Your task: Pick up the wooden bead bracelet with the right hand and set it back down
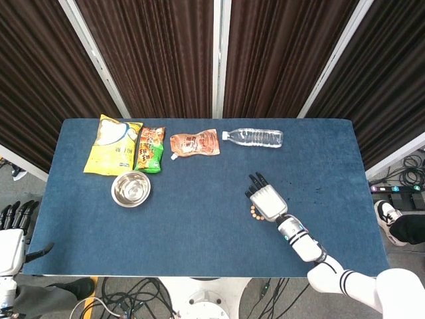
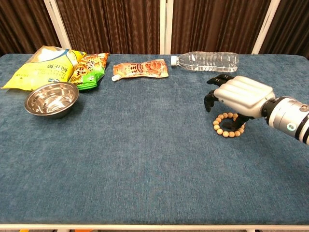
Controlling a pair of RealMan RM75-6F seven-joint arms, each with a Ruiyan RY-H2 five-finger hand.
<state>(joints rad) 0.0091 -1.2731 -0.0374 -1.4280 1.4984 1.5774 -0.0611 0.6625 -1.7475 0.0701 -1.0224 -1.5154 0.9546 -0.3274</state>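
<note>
Printing on the yellow bag (image 2: 42, 66), green snack packet (image 2: 90, 70) and orange pouch (image 2: 141, 68), all too small to read

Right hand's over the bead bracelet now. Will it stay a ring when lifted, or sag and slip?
The bracelet is separate beads, so it will probably sag from wherever the right robot hand pinches it. The beads look smooth and round, so they may slip. It is likely light.
</note>
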